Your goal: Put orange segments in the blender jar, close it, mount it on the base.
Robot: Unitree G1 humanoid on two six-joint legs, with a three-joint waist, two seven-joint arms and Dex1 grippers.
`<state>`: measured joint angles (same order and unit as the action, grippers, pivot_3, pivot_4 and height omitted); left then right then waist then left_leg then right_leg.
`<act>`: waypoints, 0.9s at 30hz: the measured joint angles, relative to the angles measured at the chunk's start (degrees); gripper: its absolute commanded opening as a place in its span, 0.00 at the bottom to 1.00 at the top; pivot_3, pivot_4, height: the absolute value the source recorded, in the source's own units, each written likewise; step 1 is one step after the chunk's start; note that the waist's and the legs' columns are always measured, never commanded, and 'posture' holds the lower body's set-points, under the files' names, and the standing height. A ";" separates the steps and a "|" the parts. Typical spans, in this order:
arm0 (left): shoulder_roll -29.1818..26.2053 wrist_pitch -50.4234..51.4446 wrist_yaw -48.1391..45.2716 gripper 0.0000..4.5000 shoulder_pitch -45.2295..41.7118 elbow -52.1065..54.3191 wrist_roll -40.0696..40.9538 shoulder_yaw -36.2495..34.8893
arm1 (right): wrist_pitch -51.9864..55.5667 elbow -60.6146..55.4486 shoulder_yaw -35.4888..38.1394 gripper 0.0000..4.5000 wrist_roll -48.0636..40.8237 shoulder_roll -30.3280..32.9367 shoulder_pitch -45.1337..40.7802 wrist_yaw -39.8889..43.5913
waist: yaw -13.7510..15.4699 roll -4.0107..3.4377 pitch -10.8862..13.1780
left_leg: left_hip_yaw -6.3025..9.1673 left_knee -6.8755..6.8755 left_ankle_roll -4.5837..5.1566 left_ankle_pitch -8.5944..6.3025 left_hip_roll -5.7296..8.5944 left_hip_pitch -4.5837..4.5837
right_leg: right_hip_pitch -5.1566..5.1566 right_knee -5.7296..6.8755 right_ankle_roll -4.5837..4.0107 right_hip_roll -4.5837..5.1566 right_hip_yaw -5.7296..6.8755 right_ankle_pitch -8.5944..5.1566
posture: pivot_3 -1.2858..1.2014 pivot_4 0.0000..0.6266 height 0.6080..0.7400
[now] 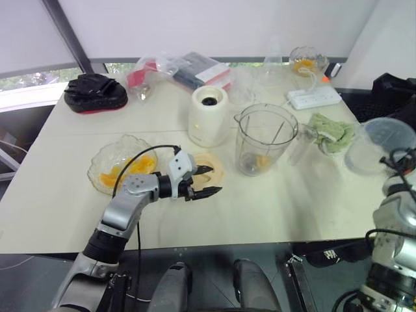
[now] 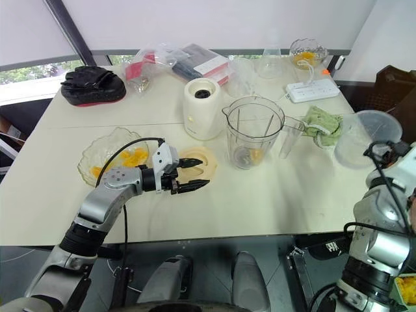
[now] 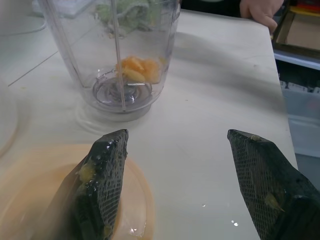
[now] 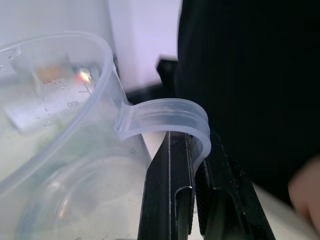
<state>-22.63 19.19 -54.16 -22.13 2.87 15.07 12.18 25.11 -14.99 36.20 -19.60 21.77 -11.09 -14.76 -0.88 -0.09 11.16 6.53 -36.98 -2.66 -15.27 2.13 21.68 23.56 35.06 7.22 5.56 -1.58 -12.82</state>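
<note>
Spread left hand (image 1: 207,181) beside clear blender jar (image 1: 265,138), glossy orange segments (image 3: 138,68) at bottom.

A broad cream-white table (image 1: 78,214) fills the middle of the room, a thin seam running across its top; behind it a pale roller blind (image 1: 214,26) covers the window, split by a dark slanted frame bar (image 1: 68,32); along the blind's lower left edge a strip of glass (image 1: 32,79) shows green outside; a white wall (image 1: 383,32) stands at the far right; the floor (image 1: 19,276) under the table's near edge is dark grey; the light is soft, even daylight.
</note>
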 measured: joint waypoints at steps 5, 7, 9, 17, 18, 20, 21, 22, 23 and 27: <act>-0.27 -0.51 0.18 0.74 0.04 -0.20 -0.01 -0.04 | 7.45 -3.73 -1.21 0.01 -0.51 6.93 -6.85 0.79 | -0.07 -0.15 0.07 | -0.02 -0.05 0.00 0.01 0.01 0.42 | 0.42 0.05 -0.02 0.01 0.00 0.04 | 0.52 0.24 1.00; -0.32 -0.79 0.27 0.74 0.05 -0.38 -0.01 -0.04 | 9.40 -5.39 -2.56 0.01 -0.23 10.22 -9.87 2.01 | -0.08 -0.15 0.07 | 0.01 -0.04 0.00 0.01 0.01 0.62 | 0.67 0.13 0.02 0.00 0.02 0.07 | 0.52 0.24 1.00; -0.36 -0.98 0.36 0.74 0.08 -0.54 -0.01 -0.05 | 10.28 -6.30 -4.92 0.01 0.60 13.20 -11.86 3.98 | -0.03 -0.14 0.07 | 0.03 -0.01 0.00 0.01 0.00 0.68 | 0.73 0.12 0.17 -0.01 0.05 0.16 | 0.52 0.24 1.00; -0.34 -1.46 0.62 0.74 2.20 -0.52 0.04 -0.02 | 10.23 -5.33 -17.42 0.01 6.12 20.60 -16.51 13.44 | 0.14 -0.12 0.09 | 0.00 -0.03 0.00 0.01 0.01 0.74 | 0.77 0.05 0.02 0.01 0.04 0.07 | 0.52 0.24 1.00; -0.34 -1.54 0.74 0.74 2.31 -0.53 0.03 -0.02 | 9.16 -5.20 -18.73 0.01 7.20 21.31 -16.62 14.71 | 0.24 -0.11 0.09 | 0.01 -0.03 0.00 0.01 0.01 0.75 | 0.77 0.04 0.02 0.01 0.05 0.07 | 0.52 0.24 1.00; -0.30 -1.71 1.03 0.74 2.35 -0.52 0.06 -0.03 | 7.69 -4.83 -20.72 0.01 8.77 21.60 -16.79 16.57 | 0.20 -0.10 0.10 | -0.01 -0.06 0.00 0.01 0.02 0.77 | 0.77 0.03 0.02 0.01 0.04 0.07 | 0.52 0.24 1.00; -0.25 -1.76 1.29 0.74 2.38 -0.51 0.09 -0.05 | 7.14 -4.62 -21.48 0.01 9.45 21.60 -16.82 17.15 | 0.15 -0.10 0.10 | -0.02 -0.06 0.00 0.01 0.02 0.77 | 0.77 0.03 0.02 0.01 0.03 0.07 | 0.52 0.24 1.00; 0.03 -1.74 1.72 0.74 2.56 -0.50 0.28 -0.27 | 6.61 -4.13 -22.28 0.01 10.16 21.60 -17.06 17.81 | 0.13 -0.10 0.10 | -0.02 -0.06 -0.01 0.01 0.02 0.77 | 0.77 0.03 0.03 0.01 0.03 0.08 | 0.52 0.24 1.00; 0.64 -1.46 2.15 0.74 2.96 -0.36 0.71 -0.76 | 6.39 -3.56 -22.72 0.01 10.85 21.59 -17.35 18.40 | 0.13 -0.09 0.10 | -0.01 -0.06 -0.01 0.01 0.02 0.77 | 0.77 0.03 0.03 0.01 0.03 0.08 | 0.52 0.24 1.00; 1.47 0.76 3.72 0.74 3.51 -0.01 2.58 -2.49 | 5.36 -2.44 -23.35 0.01 12.76 21.59 -18.30 19.73 | 0.13 -0.09 0.10 | 0.01 -0.04 -0.01 0.01 0.02 0.77 | 0.79 0.04 0.20 0.01 0.04 0.17 | 0.52 0.24 1.00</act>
<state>-21.16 19.94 -50.44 -18.61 2.86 17.65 9.68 30.47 -17.43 12.85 -6.84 43.36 -29.39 4.97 -0.75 -0.18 11.27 6.54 -37.02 -2.67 -15.25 2.14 22.45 24.34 35.11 7.42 5.57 -1.54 -12.65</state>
